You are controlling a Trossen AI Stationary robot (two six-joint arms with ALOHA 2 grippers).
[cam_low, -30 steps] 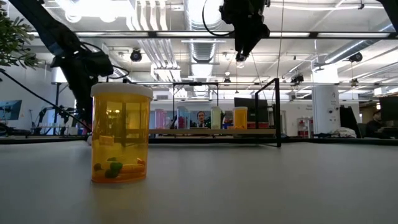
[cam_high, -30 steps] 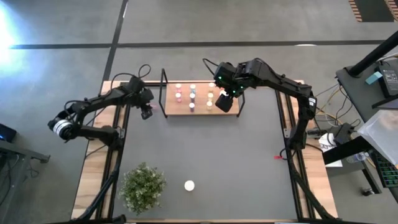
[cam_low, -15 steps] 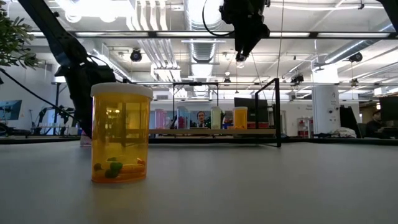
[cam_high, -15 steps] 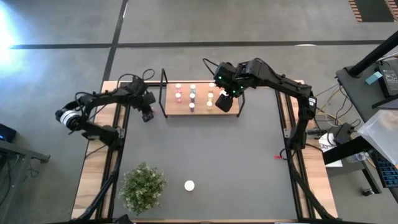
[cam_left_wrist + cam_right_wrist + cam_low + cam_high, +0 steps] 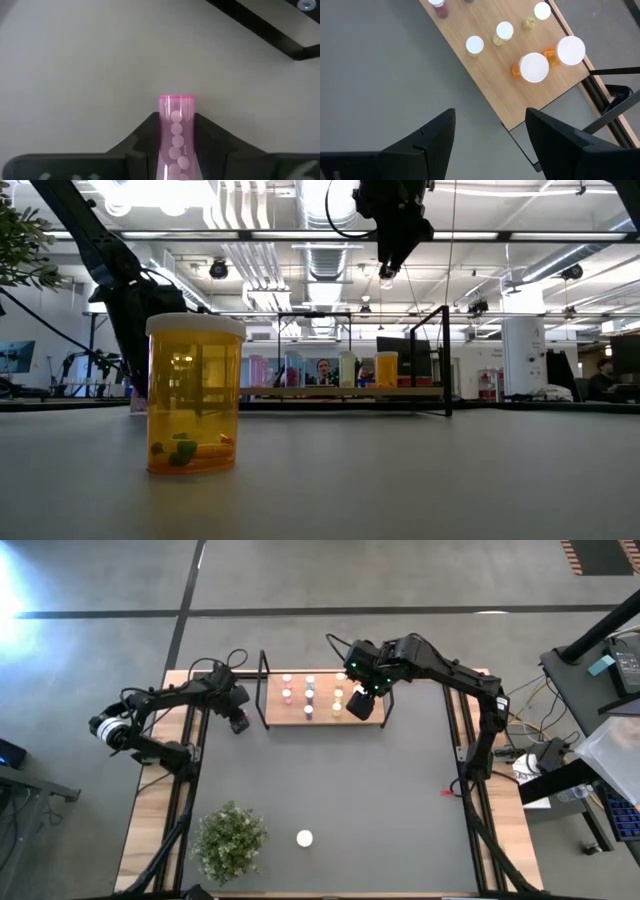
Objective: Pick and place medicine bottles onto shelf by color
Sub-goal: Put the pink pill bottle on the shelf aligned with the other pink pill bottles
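Note:
A thin pink medicine bottle [image 5: 176, 107] with pale round pills stands between the fingers of my left gripper [image 5: 176, 120], which is shut on it. This is just off the left end of the shelf [image 5: 322, 700], low over the grey mat [image 5: 238, 723]. Its cap is hidden. Several white-capped bottles stand on the shelf board [image 5: 485, 75], two orange ones [image 5: 534, 67] at its right end. My right gripper [image 5: 490, 117] hangs open and holds nothing, high above that end [image 5: 360, 705]. An orange bottle [image 5: 195, 395] stands alone at the near side [image 5: 304, 838]. My left gripper pinches the pink bottle's two sides [image 5: 162, 125] between its fingers [image 5: 145, 135]. The fingers come steeply from above, slanting, and lie along the bottle's length. The bottle's pink end [image 5: 176, 98] reaches past the fingertips toward the mat; I cannot tell whether it rests there.
A bushy green potted plant [image 5: 230, 840] stands at the near left, beside the lone orange bottle. Black wire frames [image 5: 264, 690] rise at both ends of the shelf. The wide grey mat [image 5: 380, 790] lies between shelf and near edge.
My left gripper has sunk toward the mat beside the shelf's left end, mostly in the first half second, and has rolled a little.

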